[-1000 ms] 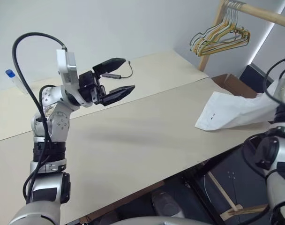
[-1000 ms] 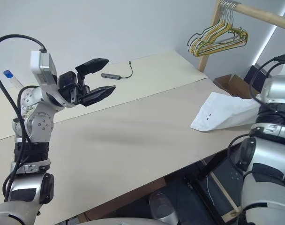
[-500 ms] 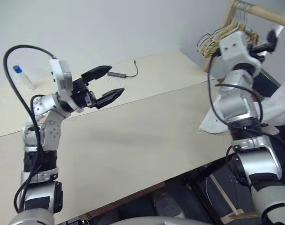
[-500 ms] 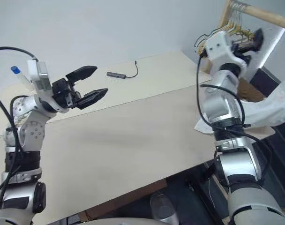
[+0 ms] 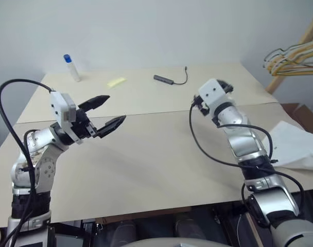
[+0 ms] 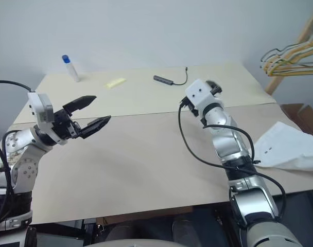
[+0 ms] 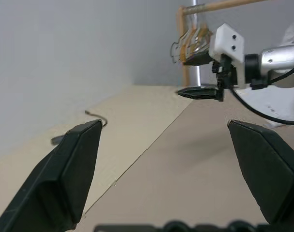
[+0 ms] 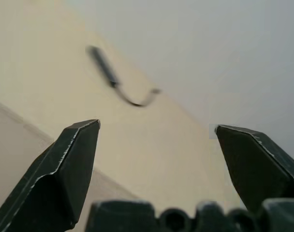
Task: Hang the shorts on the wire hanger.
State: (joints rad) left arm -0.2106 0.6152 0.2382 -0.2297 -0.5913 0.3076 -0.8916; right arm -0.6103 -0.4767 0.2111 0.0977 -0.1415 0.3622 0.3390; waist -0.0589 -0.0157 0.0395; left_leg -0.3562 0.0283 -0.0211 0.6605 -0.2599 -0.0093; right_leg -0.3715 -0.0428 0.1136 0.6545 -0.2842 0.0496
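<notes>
**Both claws empty, shorts waiting at the surface's right edge**

The shorts (image 6: 288, 152) lie crumpled at the right edge of the pale surface (image 6: 146, 170), one part hanging past the rim, well apart from both claws. They look light, limp and floppy, so they will likely sag and fold when lifted; the gathered waistband seems the firmest place to pinch, though it cannot be picked out in the heap. Two tiny dark marks show on the fabric near the surface's edge.

A bunch of yellow and green wire hangers (image 6: 290, 54) dangles from a wooden rack (image 5: 312, 32) at the far right; a single olive-green wire hanger cannot be picked out from them. Thin wire will be stiff but slippery and apt to swing.

The left claw (image 5: 106, 112) stands wide open over the surface's left side, holding and touching nothing. The right claw (image 7: 201, 76) is also spread wide and empty, raised above the middle of the surface, pointing toward a small grey adapter with a cable (image 6: 169, 80). A blue-capped bottle (image 6: 70, 68) and a yellow note (image 6: 115, 82) sit at the back.
</notes>
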